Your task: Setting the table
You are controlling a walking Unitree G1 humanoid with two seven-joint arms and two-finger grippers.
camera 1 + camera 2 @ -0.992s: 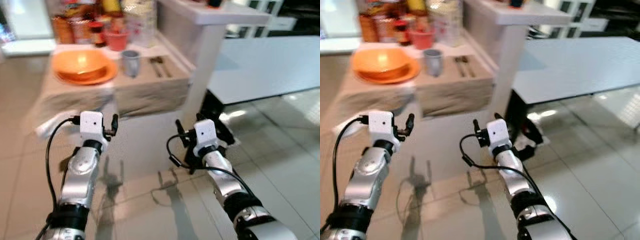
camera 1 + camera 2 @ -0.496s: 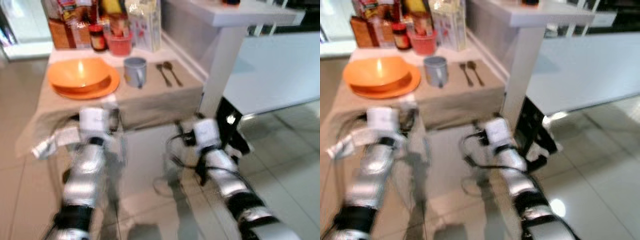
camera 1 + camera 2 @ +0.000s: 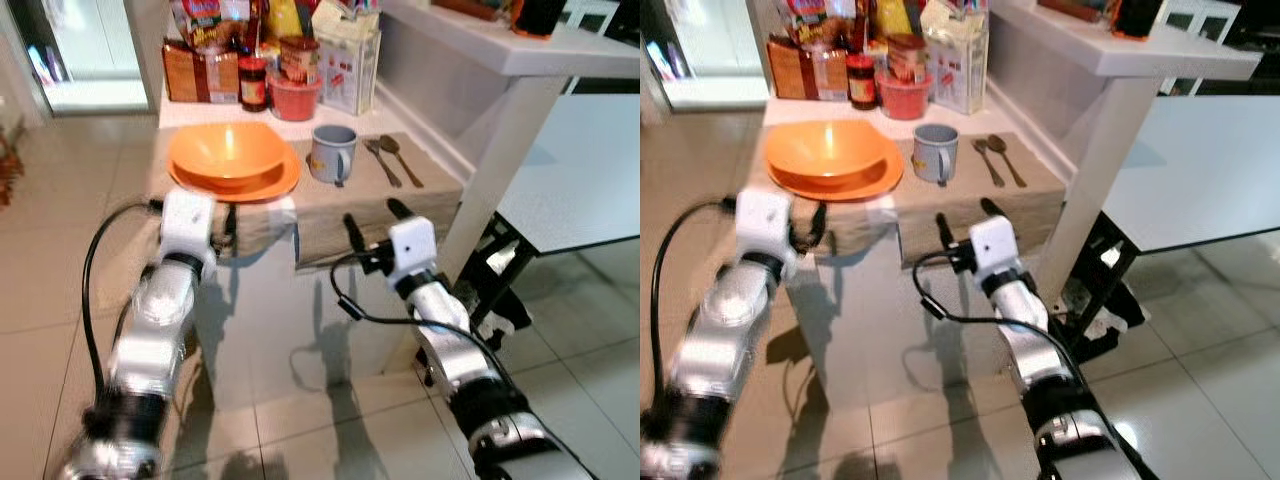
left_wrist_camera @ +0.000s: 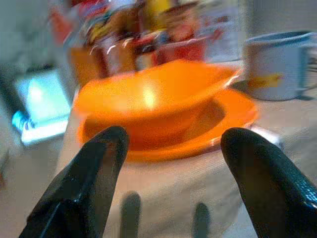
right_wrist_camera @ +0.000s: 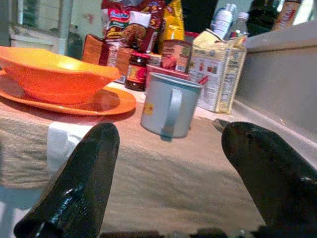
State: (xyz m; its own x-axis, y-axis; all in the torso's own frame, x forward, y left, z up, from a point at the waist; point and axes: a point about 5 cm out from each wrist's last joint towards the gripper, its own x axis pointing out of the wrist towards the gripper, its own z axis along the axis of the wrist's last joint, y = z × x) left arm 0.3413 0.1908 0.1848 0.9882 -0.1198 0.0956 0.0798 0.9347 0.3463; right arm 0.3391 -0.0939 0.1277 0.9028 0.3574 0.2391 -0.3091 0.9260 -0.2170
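step in hand looks like the approach to the low table [image 3: 330, 215], no grasp yet. to do it well: square up to the table edge, bring the arms up over the cloth rather than into its hanging front, and pick one item per gripper before closing in.

left gripper [image 4: 173, 163]: fingers spread wide, holding nothing, touching nothing; it sits just short of the table's front edge, aimed at the bowl [image 4: 148, 96]. right gripper [image 5: 188, 186]: fingers also wide apart, empty, near the front edge and lined up on the mug [image 5: 168, 104].

near to far on the table: the cloth front, then the orange bowl sitting on an orange plate [image 3: 270, 185] on the robot's left, the grey mug just beside the plate, then a fork [image 3: 381, 163] and spoon [image 3: 401, 160] lying side by side to the right of the mug. behind them a red cup [image 3: 293, 98], a jar [image 3: 252, 83], a carton [image 3: 345, 60] and snack packets [image 3: 200, 45], crowded at the back.

risk as i judge it: catching the cloth and dragging the dishes.
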